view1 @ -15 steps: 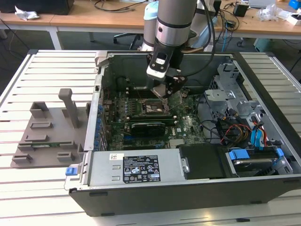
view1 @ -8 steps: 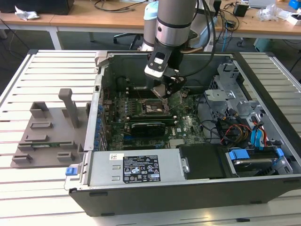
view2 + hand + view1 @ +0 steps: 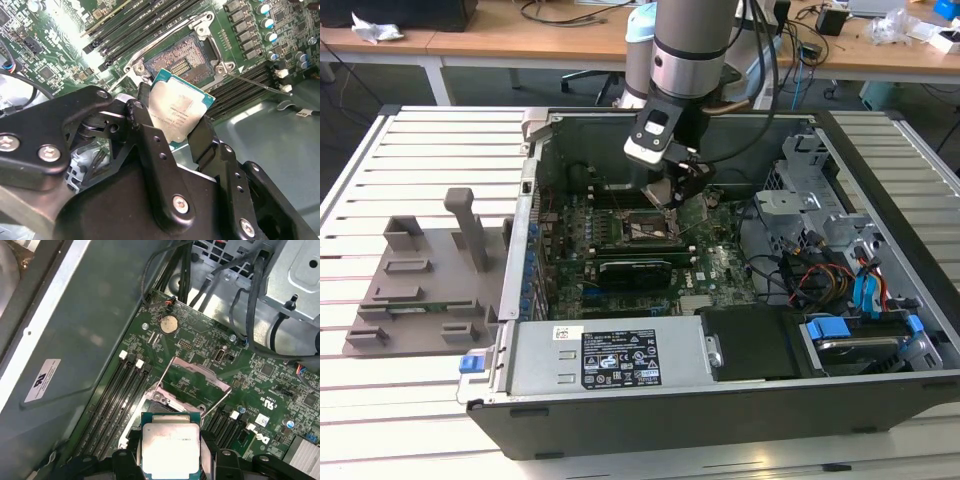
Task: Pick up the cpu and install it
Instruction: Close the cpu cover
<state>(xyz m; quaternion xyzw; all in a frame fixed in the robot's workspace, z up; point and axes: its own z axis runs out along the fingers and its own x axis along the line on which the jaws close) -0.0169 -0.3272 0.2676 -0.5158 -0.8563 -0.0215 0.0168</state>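
Above the open socket (image 3: 182, 60), tool (image 3: 172, 120) gripping cpu (image 3: 175, 107) by edges, silver face tilted

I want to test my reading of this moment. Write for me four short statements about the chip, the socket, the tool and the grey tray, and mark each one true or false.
1. The black tool grips the flat square silver-topped cpu. True.
2. The cpu is already seated in the open motherboard socket. False: the tool holds it, and the socket's contact field lies bare.
3. The grey plastic tray lies inside the open black computer case. False: it lies on the white slatted table outside the case, at the exterior view's left.
4. The tool is inside the case, over the green motherboard. True.
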